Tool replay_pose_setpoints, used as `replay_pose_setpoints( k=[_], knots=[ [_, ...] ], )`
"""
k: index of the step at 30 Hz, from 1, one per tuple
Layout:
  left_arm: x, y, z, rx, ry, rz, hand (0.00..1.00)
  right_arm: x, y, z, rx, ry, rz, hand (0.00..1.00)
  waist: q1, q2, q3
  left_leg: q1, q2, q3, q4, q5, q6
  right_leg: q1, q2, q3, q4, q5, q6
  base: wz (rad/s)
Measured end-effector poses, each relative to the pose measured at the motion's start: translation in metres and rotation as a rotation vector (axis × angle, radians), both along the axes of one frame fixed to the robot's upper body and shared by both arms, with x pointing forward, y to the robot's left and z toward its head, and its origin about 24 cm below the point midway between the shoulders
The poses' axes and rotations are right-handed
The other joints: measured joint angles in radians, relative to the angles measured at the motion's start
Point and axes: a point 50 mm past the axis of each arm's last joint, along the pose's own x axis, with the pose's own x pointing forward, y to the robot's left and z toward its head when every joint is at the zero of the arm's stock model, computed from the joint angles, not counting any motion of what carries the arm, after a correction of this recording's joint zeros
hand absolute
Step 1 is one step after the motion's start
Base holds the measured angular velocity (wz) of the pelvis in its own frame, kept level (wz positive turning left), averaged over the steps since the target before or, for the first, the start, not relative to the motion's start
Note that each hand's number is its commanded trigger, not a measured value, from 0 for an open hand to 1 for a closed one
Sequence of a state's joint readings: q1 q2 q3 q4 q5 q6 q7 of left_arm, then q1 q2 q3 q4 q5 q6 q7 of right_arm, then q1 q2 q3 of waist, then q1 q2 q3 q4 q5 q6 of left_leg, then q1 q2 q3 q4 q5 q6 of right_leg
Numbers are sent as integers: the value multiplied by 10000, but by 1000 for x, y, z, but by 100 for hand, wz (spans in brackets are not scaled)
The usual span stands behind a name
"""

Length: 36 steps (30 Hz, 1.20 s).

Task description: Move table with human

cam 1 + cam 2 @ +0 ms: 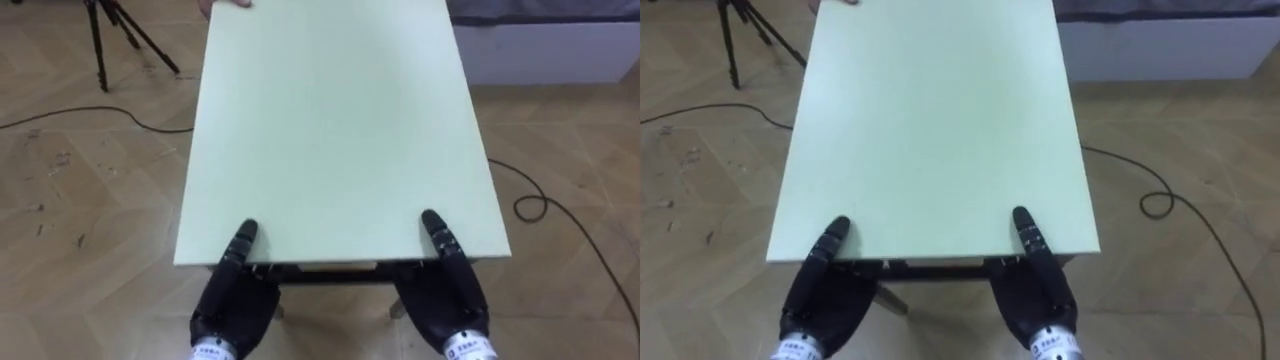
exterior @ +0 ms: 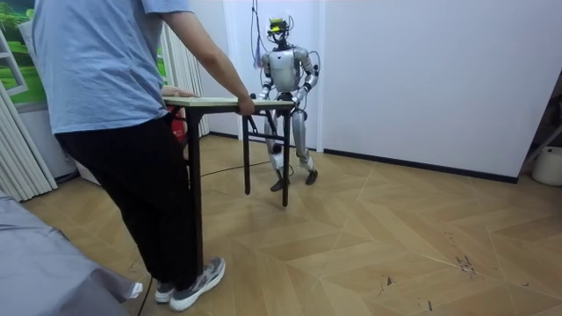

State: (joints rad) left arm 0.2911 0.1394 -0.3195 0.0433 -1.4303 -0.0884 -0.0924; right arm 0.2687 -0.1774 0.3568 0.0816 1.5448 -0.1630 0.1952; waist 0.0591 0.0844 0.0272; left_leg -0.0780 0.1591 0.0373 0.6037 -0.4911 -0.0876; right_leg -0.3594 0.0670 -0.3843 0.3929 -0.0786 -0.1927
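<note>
Table (image 1: 340,130) edge in left hand (image 1: 232,305), right hand (image 1: 447,300)

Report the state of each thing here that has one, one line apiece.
table, level, held at both ends.
left robot hand, shut on the table's near edge, thumb on top.
right robot hand, shut on the same edge, thumb on top.
person, standing at the far end, hands on the table.
tripod, standing on the floor.
</note>
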Motion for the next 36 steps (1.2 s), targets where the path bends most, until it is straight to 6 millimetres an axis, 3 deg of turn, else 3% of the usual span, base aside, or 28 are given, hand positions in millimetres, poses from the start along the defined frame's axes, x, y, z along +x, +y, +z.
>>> replay_pose_setpoints(
  k=[1, 3, 4, 6, 8, 9, 10, 11, 12, 13, 14, 16, 18, 19, 21, 22, 23, 24, 25, 26, 28, 29, 30, 32, 36],
  knots=[
    [6, -1, 2, 51, -138, 7, 100, 5, 3, -1, 136, -61, -98, 100, -20, -8, 2, -104, -19, 219, -242, -210, 214, -346, -101, -36, -93, 317, -19, 0],
    [11, -1, 0, 104, -111, 49, 100, 9, 0, -2, 47, -59, -130, 100, -91, -44, -7, -449, -250, 504, -115, -208, 453, -574, -400, -49, -392, 854, 83, 2],
    [9, -1, -3, 91, 18, 93, 100, 7, 1, -3, 58, 28, -43, 100, -173, -55, -11, -618, -488, 672, -83, -18, 674, -537, -629, -8, -691, 1135, 315, 0],
    [3, -1, -7, 108, 266, 99, 100, 1, 0, -8, 66, 275, -31, 100, -300, -121, -21, -725, -863, 880, -166, 306, 987, -425, -938, 197, -1116, 1675, 869, 0],
    [-5, -1, -12, 97, 542, 106, 100, -6, -1, -12, 86, 565, 2, 100, -569, -241, -42, -899, -1295, 960, -287, 718, 1421, -267, -1340, 419, -1653, 2292, 2186, 18],
    [-6, -1, -12, 101, 584, 114, 100, -7, -1, -13, 91, 619, 12, 100, -582, -289, -45, -943, -1391, 986, -338, 820, 1526, -269, -1419, 576, -1724, 2412, 2484, 27],
    [-8, -1, -14, 111, 683, 86, 100, -10, -2, -15, 72, 705, -7, 100, -686, -336, -36, -1052, -1428, 1115, -285, 961, 1672, -437, -1615, 908, -893, 2290, 2491, 44],
    [-8, -3, -15, 114, 807, -4, 100, -14, -4, -17, 66, 834, -100, 100, -868, -381, -28, -1104, -1387, 1323, -281, 1119, 1754, -646, -1967, 1278, 828, 1383, 2200, 59],
    [-8, -4, -16, 131, 854, -83, 100, -16, -5, -17, 98, 882, -172, 100, -938, -396, -26, -1134, -1319, 1472, -285, 1194, 1757, -683, -2148, 1444, 1668, 864, 2173, 77],
    [-9, -5, -16, 196, 885, -201, 100, -20, -7, -19, 153, 928, -287, 100, -1045, -452, -38, -1238, -1184, 1808, -307, 1340, 1746, -635, -2481, 1814, 3198, -40, 2184, 62],
    [-9, -5, -16, 273, 880, -287, 100, -23, -7, -20, 252, 973, -360, 100, -1022, -533, -40, -1268, -1137, 2068, -417, 1511, 1768, -409, -2714, 2214, 4352, -690, 2335, 47],
    [-9, -3, -14, 348, 818, -347, 100, -23, -6, -19, 339, 985, -379, 100, -918, -653, -106, -1409, -1107, 2397, -566, 1725, 1778, 270, -3106, 2434, 5297, -1330, 2405, 6],
    [-7, -2, -11, 375, 660, -327, 100, -22, -5, -17, 446, 906, -367, 100, -675, -790, -112, -1602, -1083, 2607, -554, 1874, 1746, 1010, -3458, 2490, 5705, -1410, 2464, -20],
    [-7, -1, -10, 427, 597, -301, 100, -20, -2, -16, 520, 904, -355, 100, -540, -857, -89, -1697, -1027, 2615, -505, 2031, 1579, 1146, -3379, 2434, 5329, -1393, 2564, -25],
    [-8, -1, -11, 426, 642, -269, 100, -20, -2, -17, 572, 1000, -324, 100, -456, -825, -134, -1758, -1182, 2209, -898, 2277, 1573, 1159, -2921, 2396, 4735, -1159, 2916, -23],
    [-10, -1, -11, 405, 665, -194, 100, -20, -1, -16, 596, 1038, -243, 100, -315, -785, -293, -1842, -1058, 2140, -1449, 2556, 1683, 1276, -2612, 2687, 4201, -1081, 3183, -9],
    [-9, 2, -7, 499, 499, -205, 100, -20, 1, -15, 675, 979, -210, 100, -396, -1026, -256, -1889, -1021, 2438, -1682, 2861, 1677, 1407, -2730, 2836, 4563, -1067, 3125, 8],
    [-8, 4, -6, 563, 438, -234, 100, -22, 2, -15, 736, 990, -259, 100, -460, -1249, -296, -1890, -1063, 2687, -1689, 2912, 1713, 1608, -2857, 2853, 4804, -1068, 3081, 26],
    [-6, 6, -4, 707, 308, -183, 100, -21, 4, -14, 817, 943, -256, 100, -410, -1564, -252, -1971, -1181, 2927, -1525, 2938, 1746, 2014, -3018, 3031, 4558, -1308, 3016, -4],
    [-4, 7, -3, 746, 218, -144, 100, -18, 5, -12, 796, 838, -199, 100, -297, -1602, -263, -2265, -1133, 2958, -1175, 2931, 1744, 2262, -2977, 3009, 3778, -1823, 3051, -28],
    [-2, 7, 1, 722, 72, -142, 100, -13, 5, -10, 717, 658, -164, 100, -114, -1431, -191, -2537, -960, 2810, -999, 2977, 1673, 2404, -2672, 3007, 2836, -1988, 2989, -54],
    [-1, 7, 3, 765, -53, -128, 100, -11, 6, -8, 738, 577, -141, 100, 73, -1479, -173, -2623, -957, 2786, -1142, 3040, 1577, 2510, -2596, 2959, 2241, -2149, 3052, -50],
    [0, 9, 4, 869, -123, -89, 100, -10, 7, -8, 773, 539, -110, 100, 74, -1544, -163, -2660, -941, 2781, -1229, 3060, 1554, 2600, -2611, 2950, 1928, -2283, 3065, -19],
    [8, 12, 10, 1057, -426, -35, 100, -4, 11, -4, 919, 330, -90, 100, 18, -1801, -71, -3136, -921, 2818, -1009, 3120, 1589, 2687, -2650, 2790, 1175, -2749, 3034, 2],
    [11, 15, 12, 1188, -549, 31, 100, 1, 15, -4, 1002, 255, -10, 100, -5, -1847, -62, -3632, -639, 2778, -873, 3335, 1530, 2786, -2362, 2381, 171, -2803, 3023, -6]
  ],
)
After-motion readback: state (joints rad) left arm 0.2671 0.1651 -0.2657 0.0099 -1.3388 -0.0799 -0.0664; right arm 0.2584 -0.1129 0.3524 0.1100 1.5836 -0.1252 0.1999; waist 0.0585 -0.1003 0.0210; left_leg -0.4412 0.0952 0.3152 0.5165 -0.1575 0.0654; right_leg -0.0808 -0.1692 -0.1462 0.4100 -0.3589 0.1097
